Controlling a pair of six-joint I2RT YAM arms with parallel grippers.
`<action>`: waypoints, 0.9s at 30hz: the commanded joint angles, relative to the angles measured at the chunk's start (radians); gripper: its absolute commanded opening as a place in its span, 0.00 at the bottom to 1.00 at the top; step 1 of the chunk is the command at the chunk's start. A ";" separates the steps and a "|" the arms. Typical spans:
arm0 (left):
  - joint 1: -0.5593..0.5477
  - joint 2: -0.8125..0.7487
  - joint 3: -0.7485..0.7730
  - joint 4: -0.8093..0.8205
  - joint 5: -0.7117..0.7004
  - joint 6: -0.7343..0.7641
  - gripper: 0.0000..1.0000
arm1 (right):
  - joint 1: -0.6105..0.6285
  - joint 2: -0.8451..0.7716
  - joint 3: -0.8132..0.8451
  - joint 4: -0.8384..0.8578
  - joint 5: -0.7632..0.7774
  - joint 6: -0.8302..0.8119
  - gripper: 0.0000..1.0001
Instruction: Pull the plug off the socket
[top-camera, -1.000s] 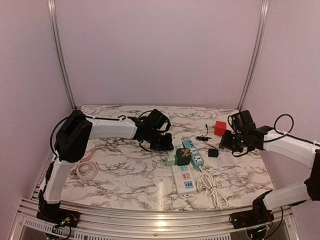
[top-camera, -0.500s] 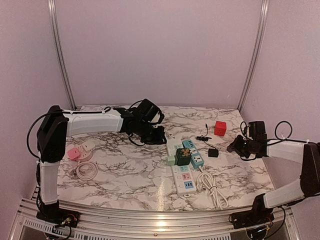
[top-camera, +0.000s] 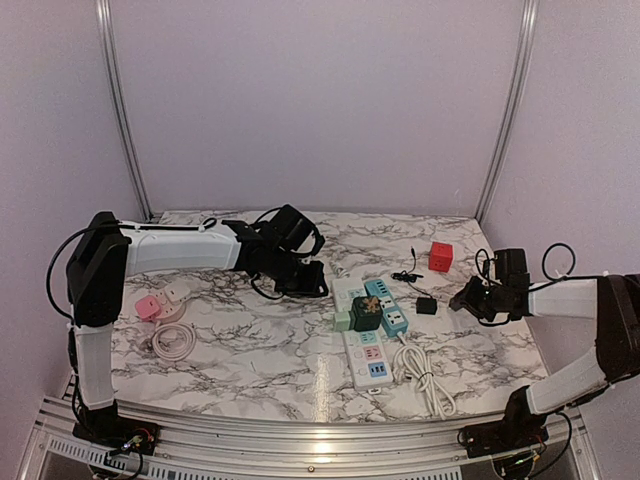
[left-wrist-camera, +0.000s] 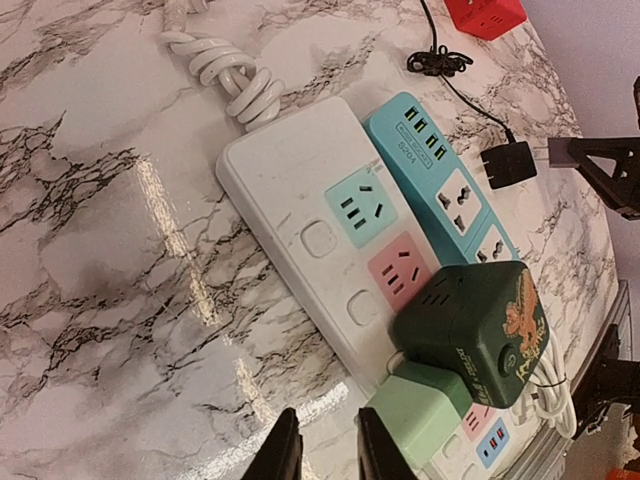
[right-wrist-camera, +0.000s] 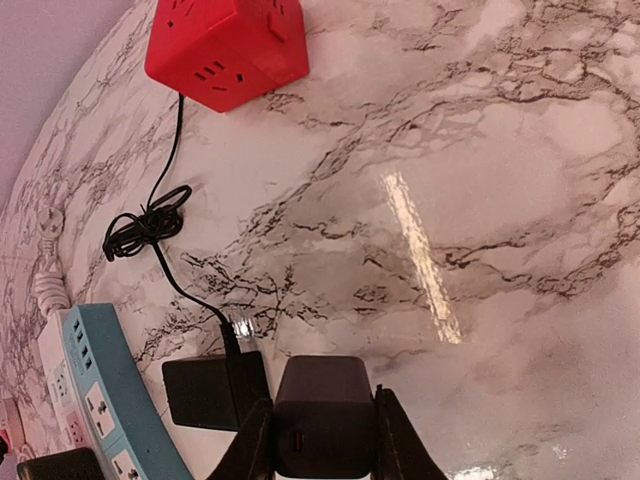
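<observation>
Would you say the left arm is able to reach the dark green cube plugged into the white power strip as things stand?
Probably yes. The left gripper hovers open close to the dark green cube, whose top is clear; the light green cube crowds its near side.

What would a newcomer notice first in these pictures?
The dark green cube adapter with a gold emblem stands out, sitting on the white power strip at mid-table, beside a blue power strip. A red cube socket lies at the back right, and the right gripper clamps a dark grey charger block.
</observation>
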 joint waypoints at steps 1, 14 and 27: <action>-0.010 -0.058 -0.015 -0.012 -0.016 0.028 0.23 | -0.006 0.005 -0.004 0.025 0.006 -0.016 0.22; -0.032 -0.052 0.017 -0.025 -0.022 0.060 0.27 | -0.008 -0.021 0.012 -0.079 0.071 -0.053 0.52; -0.089 -0.008 0.115 -0.066 -0.071 0.163 0.37 | 0.140 -0.058 0.141 -0.236 0.118 -0.137 0.55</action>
